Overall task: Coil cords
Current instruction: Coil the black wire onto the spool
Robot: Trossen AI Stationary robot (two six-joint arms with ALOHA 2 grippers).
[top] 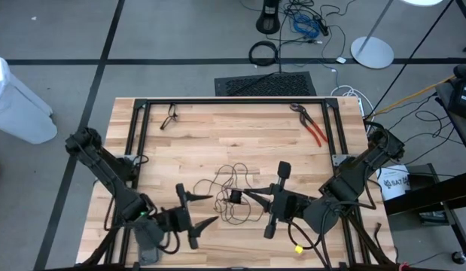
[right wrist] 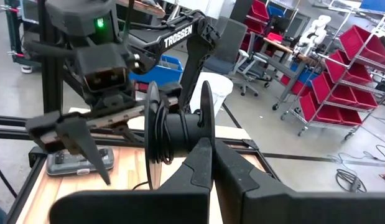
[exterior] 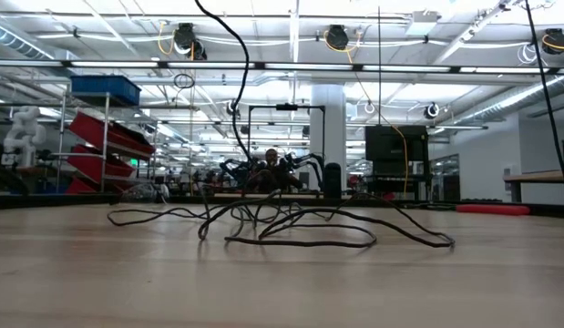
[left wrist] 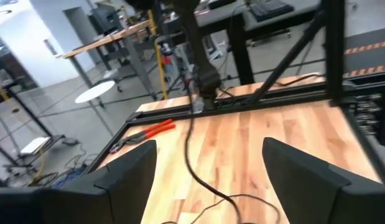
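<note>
A thin black cord lies in loose tangled loops on the middle of the wooden table, and shows in the low view. One strand rises from the pile to a small black spool, which my right gripper holds shut above the table; the spool also shows in the high view. A few turns of cord sit on the spool's hub. My left gripper is open and empty just left of the pile, facing the spool. I cannot make out the cord's pale end piece. My right gripper pinches the rim of one of the spool's two discs between its two shut fingers. The fingers come about level from the table's right side. The spool is lifted clear of the table, its axis across the fingers, and the cord hangs slack from it.
Red-handled pliers lie at the far right, a small dark object at the far left. A black frame rail runs along the far edge and sides. A small yellow piece lies near the front edge, right.
</note>
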